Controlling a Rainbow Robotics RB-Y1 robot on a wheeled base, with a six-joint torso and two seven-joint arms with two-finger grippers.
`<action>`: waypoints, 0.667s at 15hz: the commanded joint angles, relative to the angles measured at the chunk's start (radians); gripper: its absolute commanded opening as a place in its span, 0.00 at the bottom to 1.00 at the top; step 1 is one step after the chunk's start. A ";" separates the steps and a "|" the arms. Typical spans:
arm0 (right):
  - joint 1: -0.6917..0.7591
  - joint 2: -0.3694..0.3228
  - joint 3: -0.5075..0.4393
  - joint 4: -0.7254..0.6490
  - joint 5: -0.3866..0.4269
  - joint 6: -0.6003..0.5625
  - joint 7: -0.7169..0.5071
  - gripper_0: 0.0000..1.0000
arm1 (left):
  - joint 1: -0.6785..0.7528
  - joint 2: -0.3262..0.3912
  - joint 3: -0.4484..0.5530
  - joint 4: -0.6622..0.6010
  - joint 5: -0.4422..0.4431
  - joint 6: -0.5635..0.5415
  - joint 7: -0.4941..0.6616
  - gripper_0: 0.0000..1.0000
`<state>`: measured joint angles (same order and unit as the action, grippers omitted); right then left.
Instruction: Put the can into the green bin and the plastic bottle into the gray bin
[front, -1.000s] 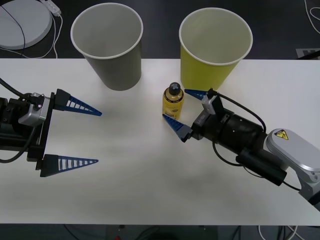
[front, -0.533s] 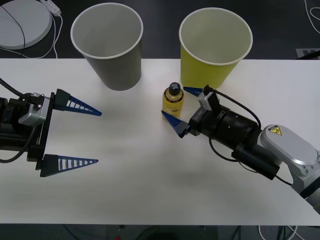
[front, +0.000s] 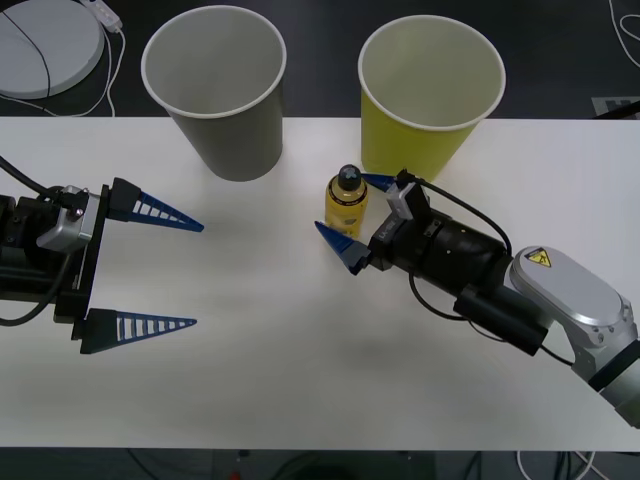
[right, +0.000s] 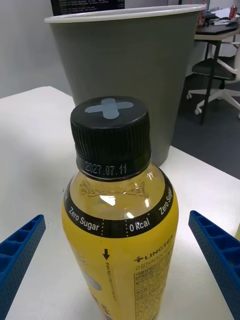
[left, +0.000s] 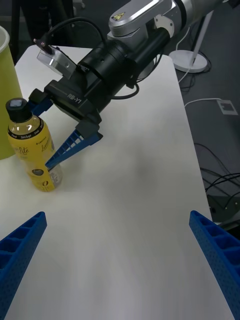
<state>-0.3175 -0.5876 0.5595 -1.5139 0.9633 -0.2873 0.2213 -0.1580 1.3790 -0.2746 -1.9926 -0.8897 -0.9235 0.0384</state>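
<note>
Plastic bottle upright between spread right gripper fingers, near green bin; left gripper spread.

Green bin (touching) crowds plastic bottle.

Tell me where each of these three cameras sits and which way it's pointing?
Front view: above the arms, looking down at the white table; both arms show.
Right wrist view: on the right gripper, facing the yellow bottle and gray cup; its open jaws flank the bottle.
Left wrist view: on the left gripper, facing across the table.
All three share the bottle.
</note>
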 joint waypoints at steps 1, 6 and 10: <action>0.000 0.000 0.003 0.000 0.000 0.000 -0.002 0.17 | 0.000 0.000 0.000 0.000 0.000 0.000 0.000 1.00; -0.003 0.000 0.002 0.000 0.000 -0.001 -0.007 0.00 | 0.000 0.000 0.000 0.000 0.000 0.000 0.000 1.00; -0.003 -0.001 0.002 0.000 0.000 -0.001 -0.011 0.00 | 0.000 0.000 0.000 0.000 0.000 0.000 0.000 1.00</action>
<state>-0.3198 -0.5878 0.5616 -1.5139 0.9633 -0.2881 0.2114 -0.1580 1.3790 -0.2746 -1.9926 -0.8897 -0.9235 0.0383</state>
